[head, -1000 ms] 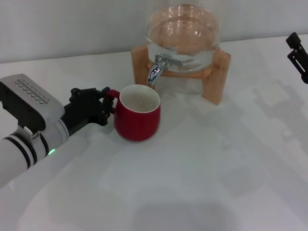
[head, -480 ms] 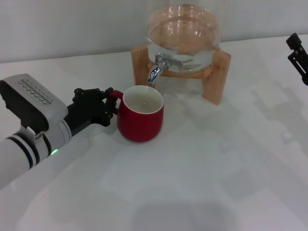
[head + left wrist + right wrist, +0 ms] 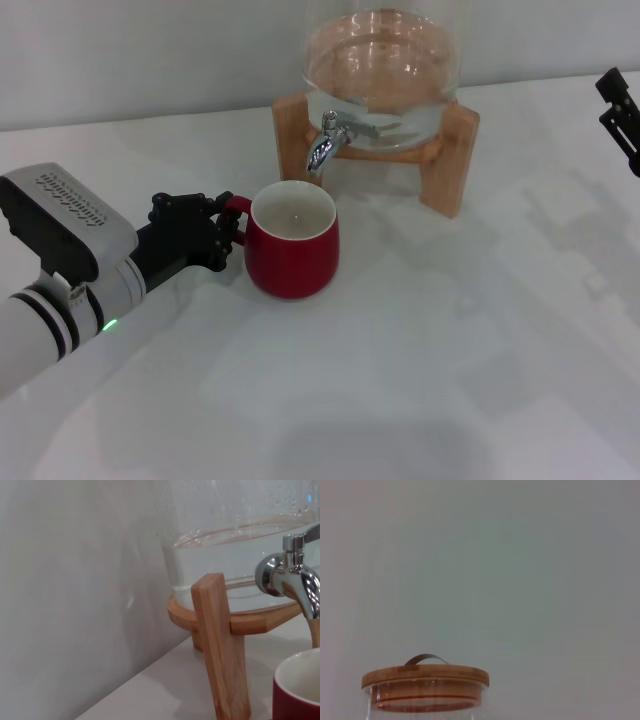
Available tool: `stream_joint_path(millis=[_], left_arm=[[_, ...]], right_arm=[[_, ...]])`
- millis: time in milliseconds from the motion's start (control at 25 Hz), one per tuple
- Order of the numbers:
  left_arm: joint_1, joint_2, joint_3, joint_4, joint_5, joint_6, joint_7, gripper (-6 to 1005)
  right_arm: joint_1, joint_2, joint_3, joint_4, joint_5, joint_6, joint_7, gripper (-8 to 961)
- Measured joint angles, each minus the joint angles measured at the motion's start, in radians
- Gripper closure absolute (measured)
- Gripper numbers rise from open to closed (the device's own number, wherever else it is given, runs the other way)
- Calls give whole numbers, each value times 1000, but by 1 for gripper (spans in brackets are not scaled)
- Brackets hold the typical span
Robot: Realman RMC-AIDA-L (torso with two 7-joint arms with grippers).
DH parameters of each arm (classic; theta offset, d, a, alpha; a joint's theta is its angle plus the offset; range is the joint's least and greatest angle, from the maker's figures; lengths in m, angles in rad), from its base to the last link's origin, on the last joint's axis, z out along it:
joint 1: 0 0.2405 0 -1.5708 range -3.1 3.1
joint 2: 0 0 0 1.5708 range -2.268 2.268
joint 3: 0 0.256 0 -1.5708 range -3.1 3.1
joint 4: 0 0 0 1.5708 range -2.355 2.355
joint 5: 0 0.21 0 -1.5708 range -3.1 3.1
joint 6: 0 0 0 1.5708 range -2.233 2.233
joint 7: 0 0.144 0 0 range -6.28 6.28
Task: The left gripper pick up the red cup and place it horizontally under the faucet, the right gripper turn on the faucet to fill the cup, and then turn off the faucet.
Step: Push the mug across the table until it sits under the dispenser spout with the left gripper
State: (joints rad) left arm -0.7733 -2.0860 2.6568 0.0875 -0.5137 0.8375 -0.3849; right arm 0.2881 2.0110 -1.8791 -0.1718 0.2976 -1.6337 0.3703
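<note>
Left gripper (image 3: 222, 232) clamped on red cup (image 3: 293, 252) handle; you slide toward one o'clock, beneath faucet (image 3: 326, 145), keeping it level.

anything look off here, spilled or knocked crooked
Nothing stands out. The red cup stands upright on the table, just in front of the faucet spout, with the left gripper at its handle. No water shows on the table, and the glass jar sits level in its wooden stand.

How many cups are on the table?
1. The red cup stands upright just in front of the faucet, its handle at the left gripper. No others show.
</note>
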Motion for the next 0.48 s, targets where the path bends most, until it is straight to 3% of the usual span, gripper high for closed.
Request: stream_joint_path(millis=[480], left_arm=[[-10,5,-6,-9,-1,0,0,890]], right_arm=[[-1,0,0,-8,0,-11,4,169]])
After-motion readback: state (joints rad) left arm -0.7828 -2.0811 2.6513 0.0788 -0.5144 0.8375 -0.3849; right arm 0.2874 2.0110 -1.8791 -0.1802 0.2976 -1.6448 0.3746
